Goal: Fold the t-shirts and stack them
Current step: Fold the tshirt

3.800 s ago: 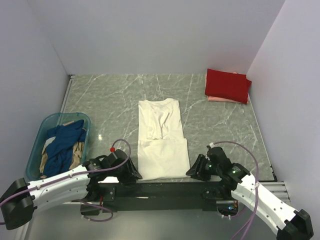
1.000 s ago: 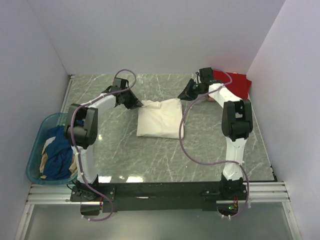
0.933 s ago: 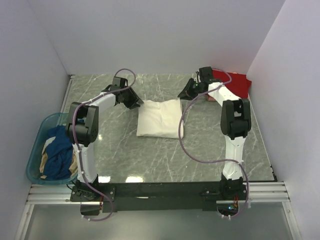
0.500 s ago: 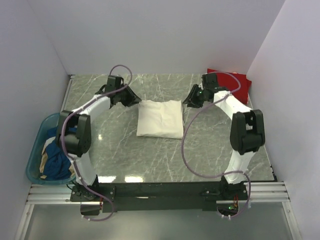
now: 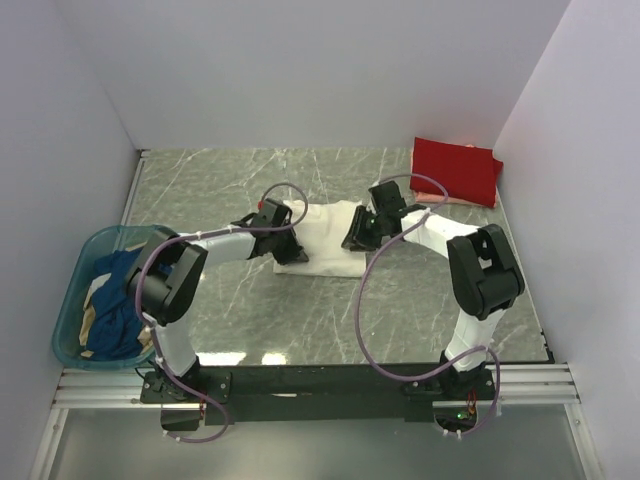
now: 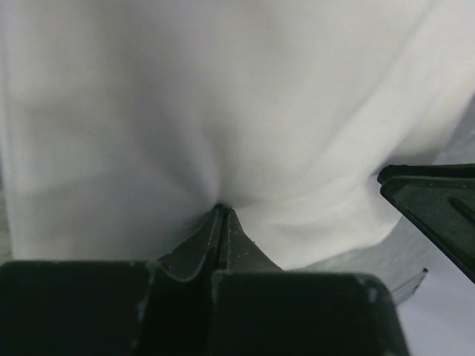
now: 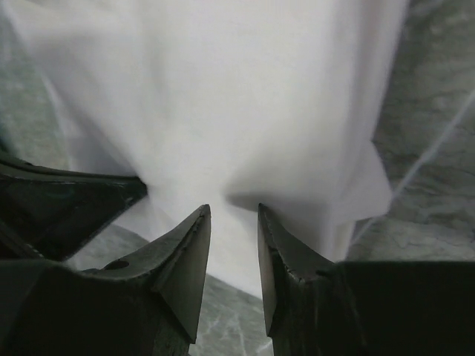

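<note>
Grey-green marble tabletop point(image 5: 430, 300) lies bare along the near side, and the teal basket point(image 5: 66, 300) at its near left edge holds a dark blue t-shirt point(image 5: 115, 290) and a tan t-shirt point(image 5: 88, 320). Mid-table, the folded cream-white t-shirt point(image 5: 322, 232) lies flat. The left hand point(image 6: 220, 211) is pinched closed on its left edge, while the right hand point(image 7: 234, 211), fingers slightly apart, is at its right edge. In the far right corner, well apart, a red t-shirt point(image 5: 455, 170) sits on a pale pink t-shirt point(image 5: 440, 199).
</note>
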